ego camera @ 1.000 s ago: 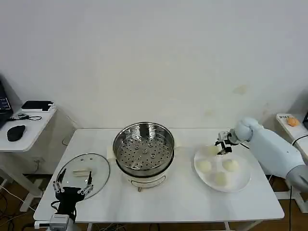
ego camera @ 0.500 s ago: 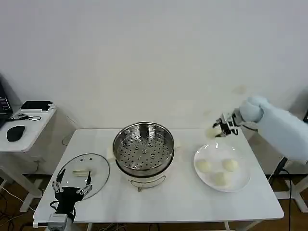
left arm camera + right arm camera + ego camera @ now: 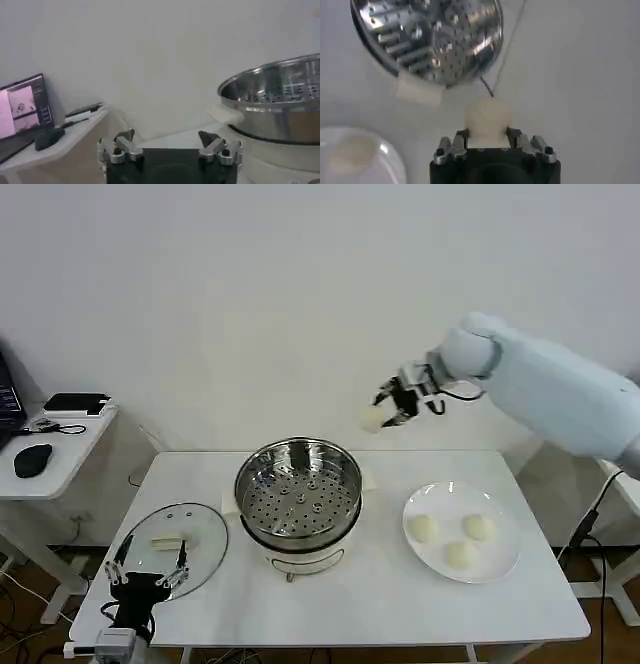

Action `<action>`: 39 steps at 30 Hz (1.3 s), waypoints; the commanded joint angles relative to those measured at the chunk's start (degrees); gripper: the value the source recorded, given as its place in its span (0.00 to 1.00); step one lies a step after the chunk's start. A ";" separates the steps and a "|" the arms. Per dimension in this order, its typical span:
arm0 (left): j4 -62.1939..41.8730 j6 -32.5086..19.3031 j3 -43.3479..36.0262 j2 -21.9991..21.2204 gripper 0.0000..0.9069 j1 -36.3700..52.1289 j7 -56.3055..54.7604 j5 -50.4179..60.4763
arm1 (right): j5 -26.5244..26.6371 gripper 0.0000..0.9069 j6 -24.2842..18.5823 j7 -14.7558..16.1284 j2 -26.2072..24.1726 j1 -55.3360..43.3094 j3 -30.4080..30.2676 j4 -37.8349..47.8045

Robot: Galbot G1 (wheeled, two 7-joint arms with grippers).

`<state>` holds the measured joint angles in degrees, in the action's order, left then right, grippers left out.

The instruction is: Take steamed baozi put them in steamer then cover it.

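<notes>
White wall behind, white table (image 3: 340,604) below; small side desk (image 3: 55,446) with mouse and phone well off past the left arm. Right gripper (image 3: 393,406) hung high in the air, jaws pinched on one steamed baozi (image 3: 373,418), the bun seated between the finger pads and bulging out past the tips, as the right wrist view confirmed (image 3: 487,122). Below and ahead of that gripper, toward the robot's left, stood the steamer (image 3: 298,492), its perforated tray bare, no bun in it yet. Behind and below the gripper, on the robot's right side of the table, lay the white plate (image 3: 505,559) with three baozi left (image 3: 425,529), (image 3: 479,527), (image 3: 460,555), set close together but apart. Left gripper (image 3: 150,579) sat parked high above the near table edge, fingers spread and empty, with the glass cover (image 3: 172,544) lying flat on the table just beyond its tips, handle up. Judged progress: early. First bun was lifted and in transit, not yet over the tray. Remaining: place this one, fetch the other three from the plate, then lift the cover onto the steamer.
</notes>
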<state>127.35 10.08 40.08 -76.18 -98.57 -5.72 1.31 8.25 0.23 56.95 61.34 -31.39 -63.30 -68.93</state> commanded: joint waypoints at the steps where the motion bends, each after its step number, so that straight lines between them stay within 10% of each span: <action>1: 0.04 0.04 0.67 0.01 1.00 -0.03 -0.02 -0.52 | -1.78 0.60 -4.79 -0.15 11.93 0.02 -5.88 2.56; 19: -0.20 -0.07 2.49 -0.52 1.00 -0.64 -0.28 -0.94 | -19.30 0.59 -22.66 -5.94 19.84 8.78 -3.41 16.87; 39: -0.50 -0.50 3.43 -0.47 1.00 -0.92 -0.61 -1.38 | -25.26 0.60 -26.81 -8.04 21.53 10.54 -2.00 21.67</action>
<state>126.79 9.60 43.46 -76.66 -99.45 -6.32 -0.05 -13.90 -24.34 49.48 81.89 -21.47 -65.56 -49.16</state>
